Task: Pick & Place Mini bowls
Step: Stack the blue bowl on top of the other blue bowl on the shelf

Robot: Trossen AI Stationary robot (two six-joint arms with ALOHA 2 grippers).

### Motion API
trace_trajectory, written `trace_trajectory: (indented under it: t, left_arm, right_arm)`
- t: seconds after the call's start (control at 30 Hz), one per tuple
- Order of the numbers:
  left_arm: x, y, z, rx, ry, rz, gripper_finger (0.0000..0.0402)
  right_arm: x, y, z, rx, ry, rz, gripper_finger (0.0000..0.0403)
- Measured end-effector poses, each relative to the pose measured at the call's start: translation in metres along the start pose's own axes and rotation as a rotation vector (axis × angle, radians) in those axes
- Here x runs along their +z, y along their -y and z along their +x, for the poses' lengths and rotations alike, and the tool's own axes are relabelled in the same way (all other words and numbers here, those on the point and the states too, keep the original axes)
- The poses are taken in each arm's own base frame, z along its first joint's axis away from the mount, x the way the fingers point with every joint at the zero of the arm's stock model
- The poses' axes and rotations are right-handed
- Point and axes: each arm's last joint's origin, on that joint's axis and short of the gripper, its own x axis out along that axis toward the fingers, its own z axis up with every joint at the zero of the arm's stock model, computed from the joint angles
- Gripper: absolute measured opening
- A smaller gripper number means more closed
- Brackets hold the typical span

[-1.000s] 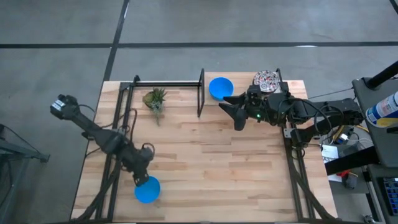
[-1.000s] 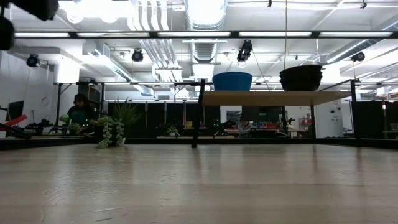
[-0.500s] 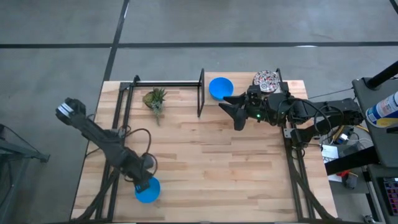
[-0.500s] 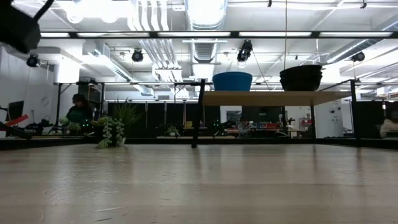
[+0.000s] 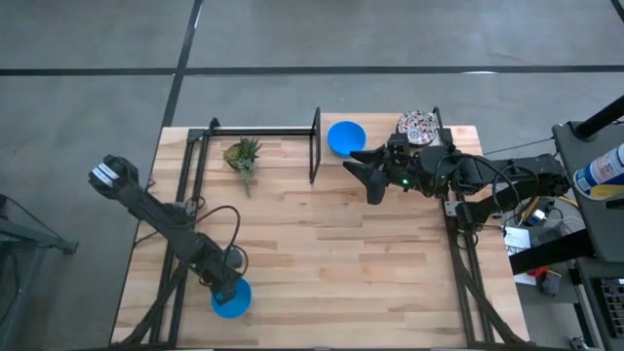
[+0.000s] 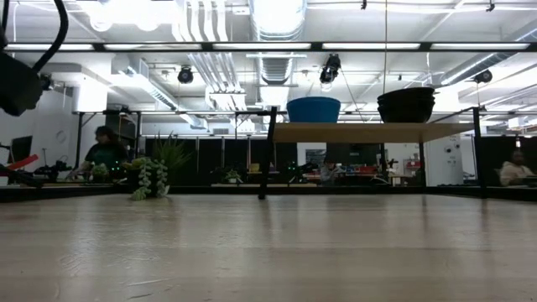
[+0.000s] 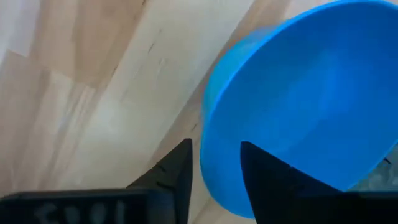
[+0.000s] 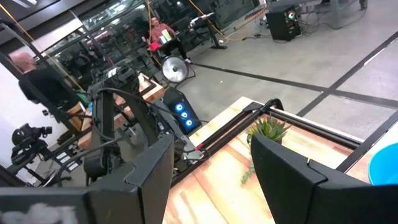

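now the left gripper [image 5: 224,290] is down at the near-left of the tabletop [image 5: 322,263], its fingers [image 7: 168,171] straddling the rim of 1 blue mini bowl [image 5: 231,298], a gap still showing. the right gripper [image 5: 359,168] hovers fingers apart beside another blue bowl [image 5: 345,136] and a floral bowl [image 5: 417,125].
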Motion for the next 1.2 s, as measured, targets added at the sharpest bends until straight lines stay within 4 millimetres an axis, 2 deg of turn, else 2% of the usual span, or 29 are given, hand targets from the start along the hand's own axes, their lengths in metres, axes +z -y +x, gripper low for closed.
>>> trace_trajectory:
  t: [0.27, 0.4, 0.53, 0.77, 1.2]
  left_arm:
    - [0.0, -0.015, 0.011, 0.058, 0.017, -0.069, 0.0011]
    - [0.001, -0.017, 0.008, 0.051, 0.04, -0.092, 0.0004]
    - [0.006, -0.016, -0.005, 0.02, 0.1, -0.123, 0.0002]
    - [0.021, -0.013, -0.049, -0.051, 0.285, -0.205, 0.0001]
    - [0.06, -0.007, -0.163, 0.023, 0.718, -0.379, 0.0]
  right_arm:
    - [0.0, 0.0, 0.0, 0.001, -0.001, 0.008, 0.021]
    - [-0.001, 0.001, 0.0, -0.004, -0.01, 0.021, 0.021]
    - [-0.004, 0.002, 0.0, -0.021, -0.038, 0.037, 0.021]
    - [-0.009, 0.006, 0.0, -0.047, -0.072, 0.131, 0.021]
    - [-0.02, 0.009, 0.001, -0.068, -0.134, 0.221, 0.021]
